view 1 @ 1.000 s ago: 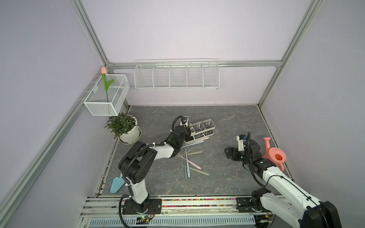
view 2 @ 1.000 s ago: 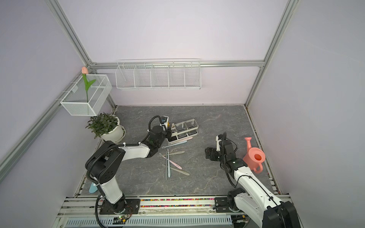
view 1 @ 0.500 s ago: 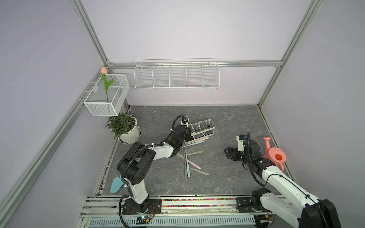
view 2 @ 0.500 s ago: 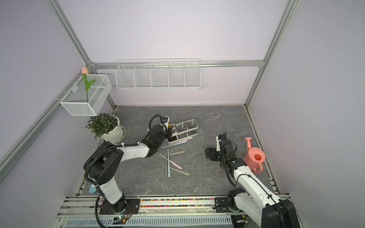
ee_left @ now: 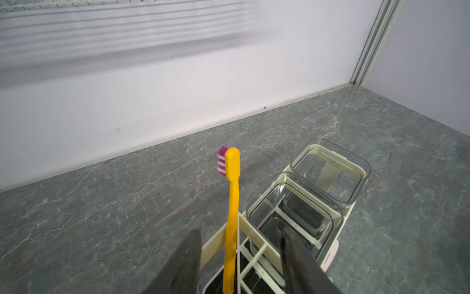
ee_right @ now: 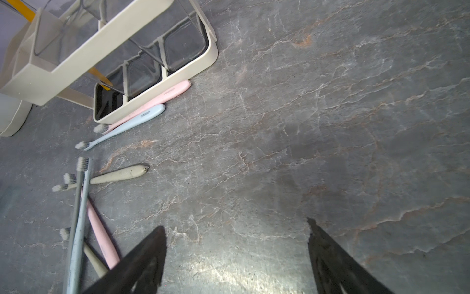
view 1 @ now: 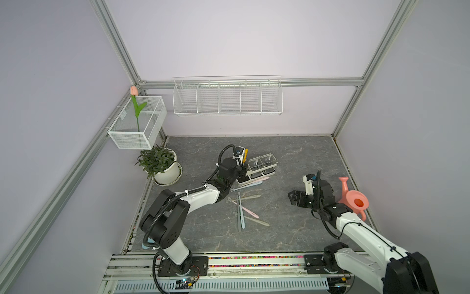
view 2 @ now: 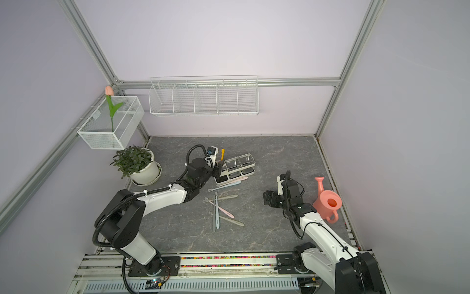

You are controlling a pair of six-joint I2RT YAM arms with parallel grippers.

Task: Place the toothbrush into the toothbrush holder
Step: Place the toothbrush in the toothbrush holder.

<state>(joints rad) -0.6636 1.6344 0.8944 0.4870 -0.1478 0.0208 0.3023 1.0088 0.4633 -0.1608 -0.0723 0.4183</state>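
Since people always ask about branding: the only writing I can spot is small print on the handles of the light blue toothbrush (ee_right: 127, 126) and the pale pink toothbrush (ee_right: 162, 95), way too tiny to read. Both lie flat against the long side of the cream-white oblong toothbrush holder (ee_right: 188, 72), which sits just below the middle of the frame in both top views, its left end partly hidden there by the left gripper (view 2: 218, 171). Lower down is a crossed pile of pastel toothbrushes (view 1: 239, 211) on the grey marbled tabletop (view 1: 292, 152), with a coral plastic watering can (view 1: 354, 201) at the right, a green potted plant in a white pot (view 1: 159, 165) at the left, and a white wire wall basket (view 1: 227, 98) up on the back wall. The yellow toothbrush with magenta-and-white bristles (ee_left: 232, 203) stands in the holder's divided compartment, long axis near vertical, head up, bristles facing away from the two clear square cups (ee_left: 361, 168). The jaws straddle it, parted, and the dark fingers (ee_left: 188, 254) aren't touching the handle. The right gripper (ee_right: 236, 224) hangs wide open over bare tabletop, gripping nothing.
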